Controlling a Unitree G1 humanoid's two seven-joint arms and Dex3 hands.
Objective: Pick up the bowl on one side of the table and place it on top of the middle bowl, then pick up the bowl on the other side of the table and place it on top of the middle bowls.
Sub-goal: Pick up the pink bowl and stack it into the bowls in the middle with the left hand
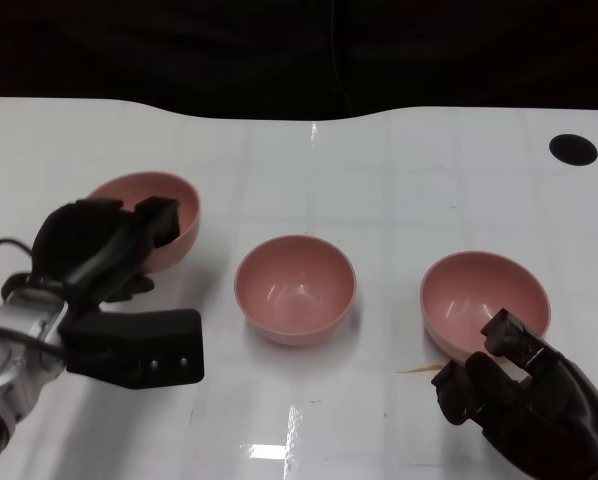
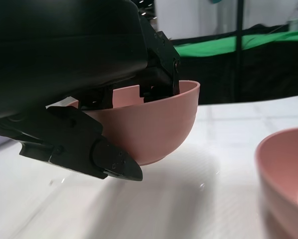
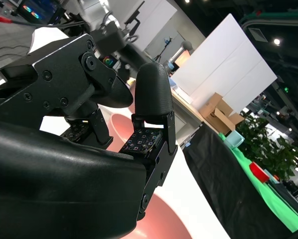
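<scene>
At nine o'clock on the white bench (image 1: 379,180), the left hand (image 1: 109,245) grasps the left bowl (image 1: 169,215) by its rim. Centre sits the middle bowl (image 1: 295,288). At four o'clock, the right hand (image 1: 519,390), fingers apart and empty, hovers over the right bowl (image 1: 479,295).

The left hand (image 1: 109,250) hides the near rim of the left bowl (image 1: 169,200). The right hand (image 1: 524,395), cut off by the picture's edge, covers the right bowl's (image 1: 479,290) near rim. In the left wrist view the middle bowl (image 2: 286,174) is cropped and blurred.
</scene>
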